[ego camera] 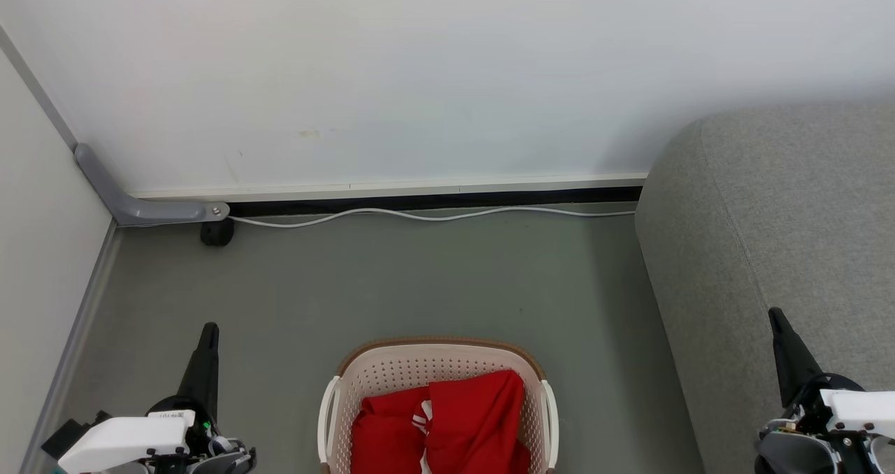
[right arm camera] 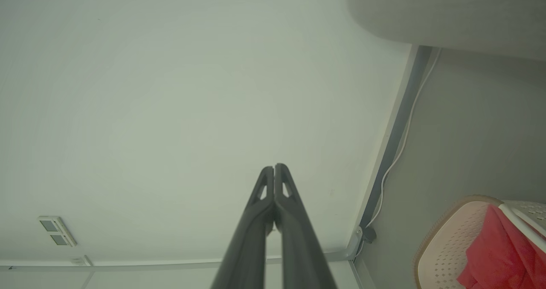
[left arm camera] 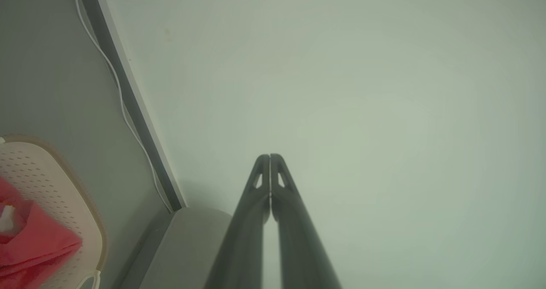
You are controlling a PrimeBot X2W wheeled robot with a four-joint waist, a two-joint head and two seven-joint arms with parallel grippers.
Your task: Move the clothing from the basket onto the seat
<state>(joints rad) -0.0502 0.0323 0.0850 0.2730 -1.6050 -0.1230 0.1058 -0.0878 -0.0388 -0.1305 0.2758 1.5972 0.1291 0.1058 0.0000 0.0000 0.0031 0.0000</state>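
The left claw (ego camera: 209, 334) has its two dark fingers pressed together, with nothing between them. It points toward the white wall (ego camera: 419, 75). The right claw (ego camera: 777, 320) is pressed together in the same way and also carries nothing.

The basket (ego camera: 433, 342) stands on the grey floor (ego camera: 419, 278) between the two claws, to the right of the left claw and to the left of the right claw, apart from both. The clothing (ego camera: 461, 418) lies inside the basket as a red heap with a little white trim, and no claw touches it. In the left wrist view the basket and the red fabric are off to the side of the fingers, not in front of them.

The seat (ego camera: 769, 215) is on the side of the right claw. In the head view this claw shows against the grey fabric of the seat, and I cannot tell if it touches the fabric. A white cable (ego camera: 433, 215) runs along the foot of the wall, well ahead of both claws.
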